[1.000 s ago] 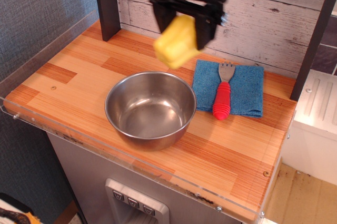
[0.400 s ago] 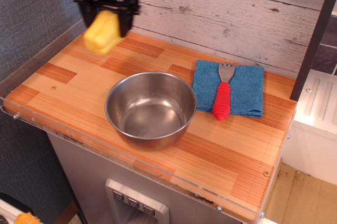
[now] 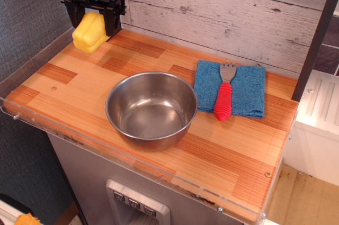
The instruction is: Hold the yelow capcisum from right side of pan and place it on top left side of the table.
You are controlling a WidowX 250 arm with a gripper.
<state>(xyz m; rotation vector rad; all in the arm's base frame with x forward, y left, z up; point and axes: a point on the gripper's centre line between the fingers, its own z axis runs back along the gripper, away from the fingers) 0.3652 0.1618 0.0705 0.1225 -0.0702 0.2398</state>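
Observation:
My black gripper [image 3: 93, 23] is shut on the yellow capsicum [image 3: 90, 33] and holds it at the far left corner of the wooden table [image 3: 69, 77]. The capsicum's lower end is close to the tabletop; I cannot tell whether it touches. The steel pan [image 3: 152, 109] stands in the middle of the table, to the right of the gripper and nearer the front.
A blue cloth [image 3: 231, 88] lies right of the pan with a red-handled fork [image 3: 224, 98] on it. A dark post [image 3: 108, 10] stands just behind the gripper, against the white plank wall. A clear acrylic strip [image 3: 32, 58] edges the table's left and front.
The gripper has carried the capsicum from above the pan's far rim leftward to the far left corner, and has come lower toward the tabletop.

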